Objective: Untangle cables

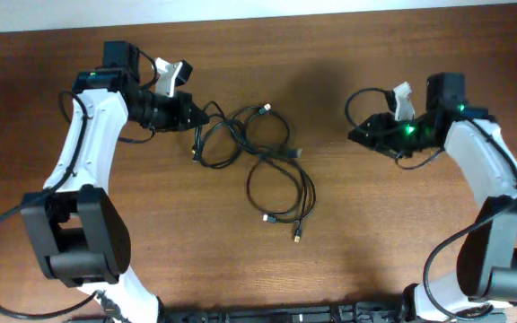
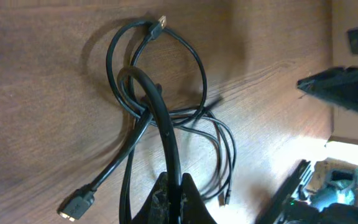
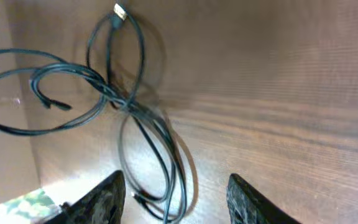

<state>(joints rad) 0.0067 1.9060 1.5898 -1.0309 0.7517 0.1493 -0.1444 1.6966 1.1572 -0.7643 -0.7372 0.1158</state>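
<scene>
Clamping the cables (image 2: 166, 134) at left, left hand (image 1: 201, 115); right hand (image 3: 174, 183) spread, well clear.

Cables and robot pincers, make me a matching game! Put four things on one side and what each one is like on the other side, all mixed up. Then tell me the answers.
Things:
1. left pincer
2. right pincer
3. cables
4. table

What it is like:
A. brown wood
B. open, with nothing held between its fingers
C. black, looped over each other
D. shut on one of the cables

Pairs: 1-D, 2-B, 3-C, 4-A
</scene>
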